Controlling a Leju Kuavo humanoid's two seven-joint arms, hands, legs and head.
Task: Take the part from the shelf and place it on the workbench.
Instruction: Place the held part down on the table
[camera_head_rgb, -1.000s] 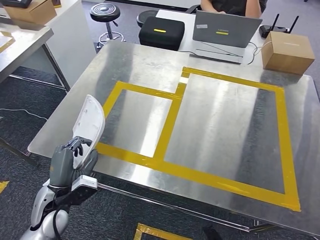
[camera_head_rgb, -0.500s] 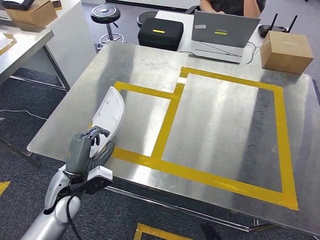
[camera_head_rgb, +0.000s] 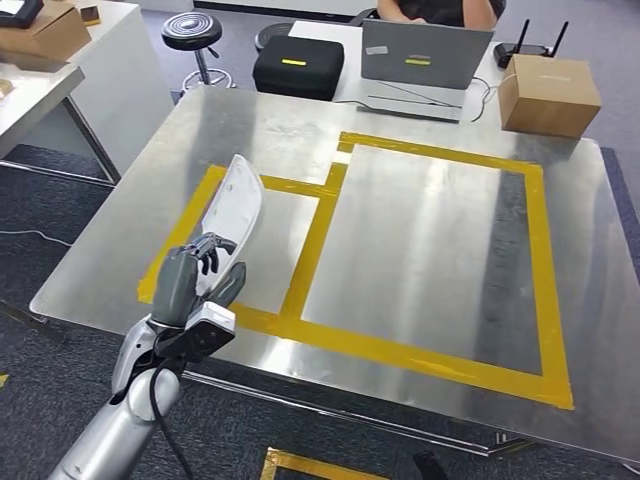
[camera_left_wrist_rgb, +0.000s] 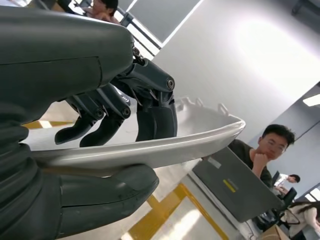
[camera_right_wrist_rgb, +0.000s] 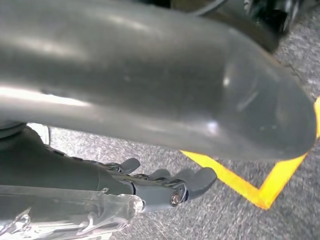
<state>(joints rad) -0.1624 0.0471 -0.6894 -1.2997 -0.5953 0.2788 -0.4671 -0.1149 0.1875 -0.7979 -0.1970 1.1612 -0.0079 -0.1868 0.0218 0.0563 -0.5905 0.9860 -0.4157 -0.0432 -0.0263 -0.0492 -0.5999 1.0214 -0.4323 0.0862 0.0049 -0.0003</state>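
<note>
Over the workbench (camera_head_rgb: 423, 240) near its edge, left robot hand (camera_head_rgb: 185, 285) clamped on white part (camera_head_rgb: 235, 205); right robot hand (camera_right_wrist_rgb: 166, 182) state unclear

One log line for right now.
left hand: holds white curved part | part: over workbench, small yellow-taped box | placement: pending | right hand: hanging, empty

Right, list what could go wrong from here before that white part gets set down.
1. The left robot hand holds the white part by its lower end, so most of it stands free above the grip; it might tip or slip.
2. The part hangs over the yellow tape bordering the smaller square, near the workbench edge; released here, it could land on the tape line or slide off.
</note>
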